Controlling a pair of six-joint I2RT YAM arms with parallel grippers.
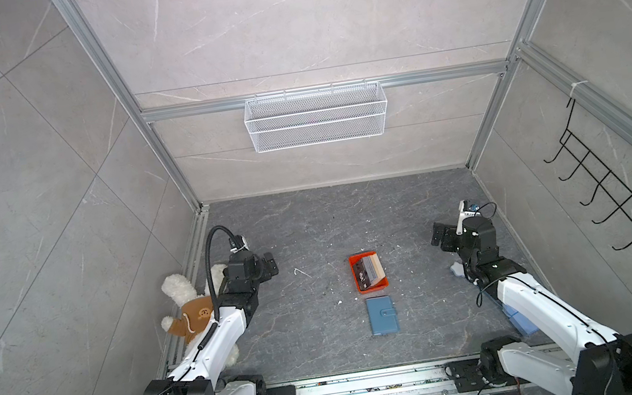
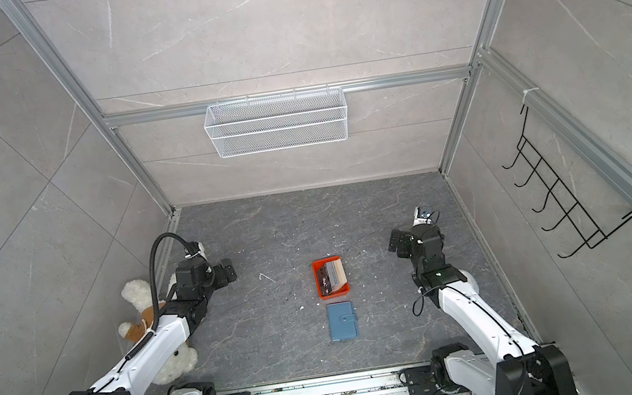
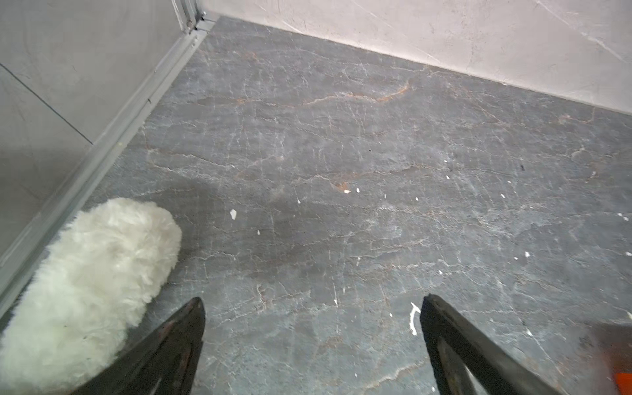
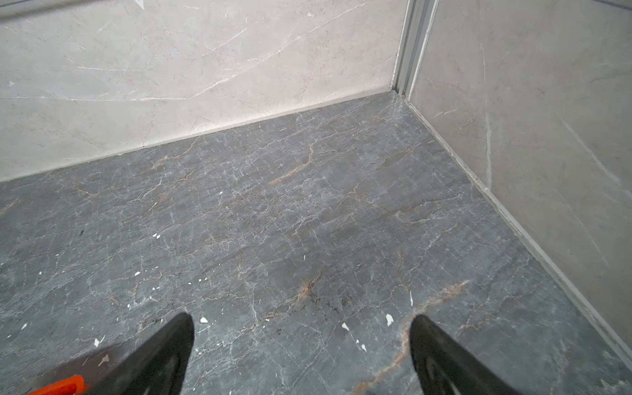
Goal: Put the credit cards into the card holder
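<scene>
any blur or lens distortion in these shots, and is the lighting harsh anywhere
In both top views the wide lens splays the aluminium frame outward; light is soft and even, no glare. In the left wrist view the orange tray corner is blurred near the open left tool; in the right wrist view the orange tray is blurred too, near the open right tool.

The right gripper (image 4: 301,319) hangs over the dark veined tabletop (image 4: 307,205). Its two black fingers (image 4: 164,355) are spread wide, with bare tabletop between them. An orange tray (image 4: 61,384) corner shows beside one finger. Pale walls (image 4: 171,68) meet at a metal post (image 4: 412,44).
</scene>
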